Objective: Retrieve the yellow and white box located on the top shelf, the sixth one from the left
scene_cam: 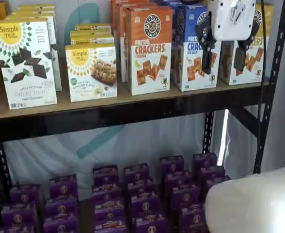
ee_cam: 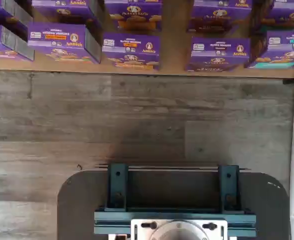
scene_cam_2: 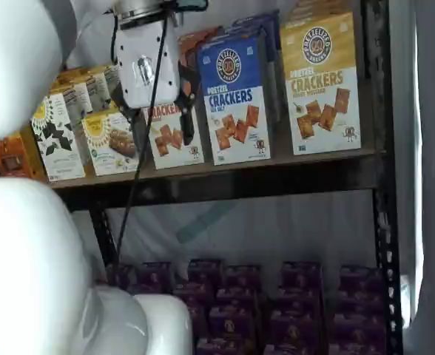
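Gripper (scene_cam: 225,54): white body, two black fingers pointing down with a plain gap between them, nothing held; it hangs in front of the right-hand boxes of the top shelf (scene_cam: 123,104). In a shelf view (scene_cam_2: 166,122) only one finger shows clearly beside a black cable.

Top shelf, left to right: orange boxes, cut off at the frame edge; white Simple Mills boxes (scene_cam: 25,63) with yellow sunbursts, one tall and one short; orange Pretzel Crackers box (scene_cam: 150,51); blue Pretzel Crackers box (scene_cam: 191,48), partly covered by the gripper; yellow and white box (scene_cam_2: 322,81), standing upright at the right end of the board beside the black upright. In a shelf view (scene_cam: 251,56) the gripper body hides much of its front.

Lower level: rows of purple boxes (scene_cam: 142,201), labels too small to read there. A white rounded arm part (scene_cam: 254,204) blocks the right corner.

Wrist view: grey wood-look floor (ee_cam: 137,115), purple boxes (ee_cam: 132,50) lying beyond it, dark mount with teal brackets (ee_cam: 174,200) partly cut off.
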You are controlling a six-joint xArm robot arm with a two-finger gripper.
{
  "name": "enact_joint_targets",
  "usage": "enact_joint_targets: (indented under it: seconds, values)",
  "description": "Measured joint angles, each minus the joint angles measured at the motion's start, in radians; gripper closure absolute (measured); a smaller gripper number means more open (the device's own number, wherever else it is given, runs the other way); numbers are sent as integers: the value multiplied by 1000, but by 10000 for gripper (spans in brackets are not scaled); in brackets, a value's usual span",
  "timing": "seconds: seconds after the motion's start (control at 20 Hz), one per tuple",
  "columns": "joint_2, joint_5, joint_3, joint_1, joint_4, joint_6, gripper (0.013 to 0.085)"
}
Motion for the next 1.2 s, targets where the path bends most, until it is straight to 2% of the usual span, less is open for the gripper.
enact_joint_targets:
  seconds: [0.25,0.5,0.6,0.75,0.95,1.1,1.2]
  values:
    - [14,26,-10,-12,19,-3,130]
    - [5,-8,5,14,-16,7,130]
    - [13,-16,3,-15,-11,-18,130]
    - [27,-36,3,-11,-70,-39,130]
    - [44,-86,9,-63,-108,-99,130]
    - [62,-143,9,-140,-104,-169,130]
    - [74,-173,5,-170,-116,-201,130]
